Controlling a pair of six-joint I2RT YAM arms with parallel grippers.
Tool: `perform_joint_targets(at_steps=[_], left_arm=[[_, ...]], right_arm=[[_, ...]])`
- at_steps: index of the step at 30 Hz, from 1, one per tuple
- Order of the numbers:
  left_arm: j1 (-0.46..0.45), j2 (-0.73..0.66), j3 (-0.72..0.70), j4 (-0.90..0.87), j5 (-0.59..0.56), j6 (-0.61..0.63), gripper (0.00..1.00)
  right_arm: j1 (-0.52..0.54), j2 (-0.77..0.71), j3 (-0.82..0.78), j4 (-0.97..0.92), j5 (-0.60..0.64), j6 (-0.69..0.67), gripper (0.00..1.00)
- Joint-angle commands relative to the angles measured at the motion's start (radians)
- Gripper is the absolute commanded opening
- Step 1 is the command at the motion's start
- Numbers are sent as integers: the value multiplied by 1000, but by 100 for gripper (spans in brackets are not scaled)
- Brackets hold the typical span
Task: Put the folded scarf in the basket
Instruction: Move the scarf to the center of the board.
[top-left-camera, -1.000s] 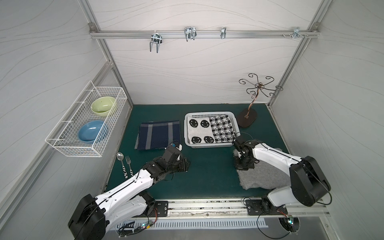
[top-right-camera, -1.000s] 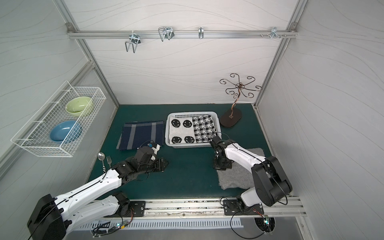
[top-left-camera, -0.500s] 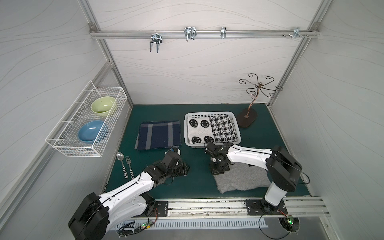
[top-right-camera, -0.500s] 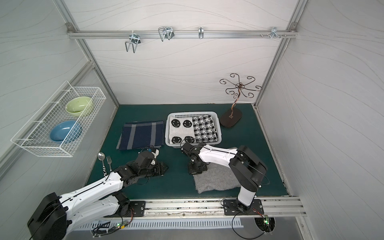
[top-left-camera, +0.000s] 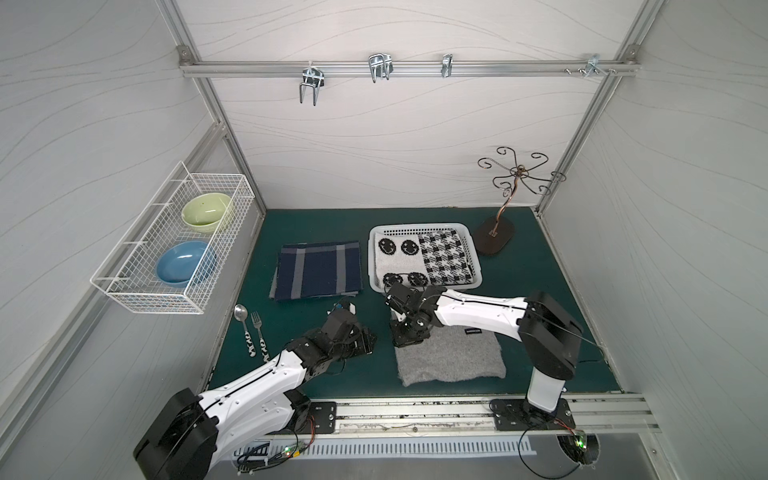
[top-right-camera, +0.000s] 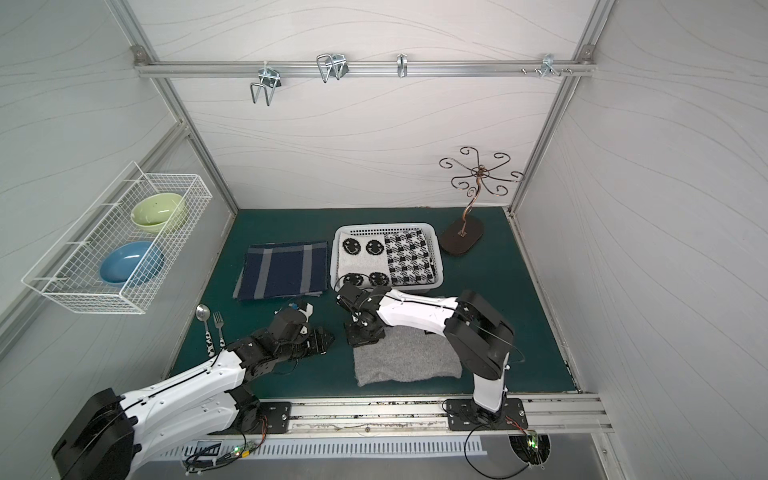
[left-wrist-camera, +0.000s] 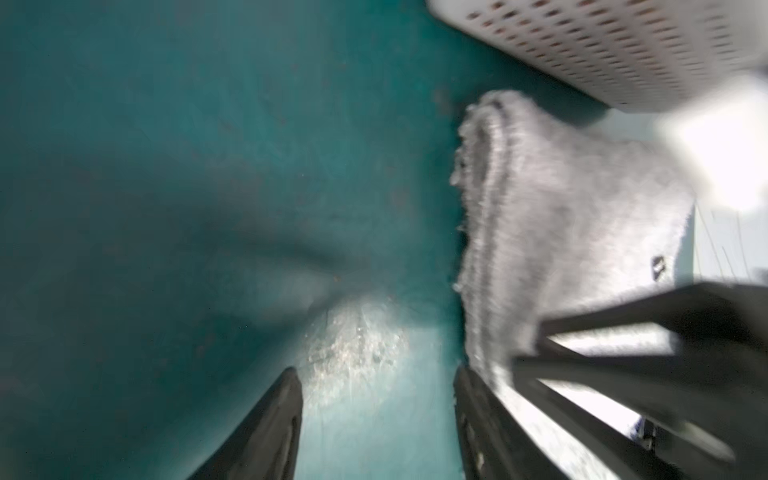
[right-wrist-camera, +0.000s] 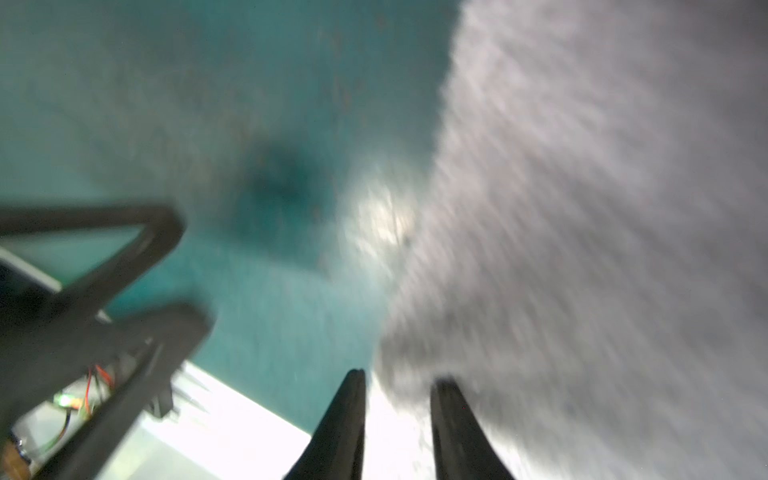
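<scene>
Nearest, the grey folded scarf (top-left-camera: 451, 357) lies flat on the green surface (top-left-camera: 523, 270). My right jaws, slightly parted and pinching nothing, hang over its left edge. My left jaws are spread beside its edge, likely for a two-handed lift. The basket (top-left-camera: 415, 228) stands just beyond.

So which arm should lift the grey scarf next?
Right, probably. The right arm has its jaws over the left edge of the grey scarf; the left arm has open jaws beside it, over bare mat.
</scene>
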Motion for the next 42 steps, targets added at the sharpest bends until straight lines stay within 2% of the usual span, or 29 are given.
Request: perform_joint_targets(at_steps=[1,6,11,13,18,24,27,33,35,37,38,42], left_arm=[[-22,80,4,182,24,-49,65],[-113,189,12,371,-26,-84,70],[-143,222,-26,508,-95,-125,74],[-143,250,0,473,-87,-107,75],[-156,393,11,546,-32,-148,77],[-238,518,23,662,-69,-202,78],[-295,589,48,696,-90,-239,75],[-321,705,26,872,-77,-276,44],[-317,711,25,890,-63,-257,22],[-302,687,7,888,-44,-250,4],[-289,658,-12,869,-40,-244,0],[-173,468,-84,638,26,-180,0]], right_arm=[[-45,-188,-96,-21,13,-7,31],[-143,-445,-246,-52,21,-29,31],[-261,-621,-356,-93,-13,-71,31],[-285,-661,-385,-104,-28,-86,31],[-336,-732,-416,-125,-64,-117,31],[-417,-783,-417,-140,-98,-152,31],[-459,-790,-428,-126,-136,-161,31],[-483,-790,-439,-119,-147,-179,32],[-509,-786,-466,-86,-170,-183,32],[-553,-778,-492,-57,-207,-186,32],[-573,-772,-500,-47,-223,-190,31],[-627,-749,-519,-20,-250,-219,37]])
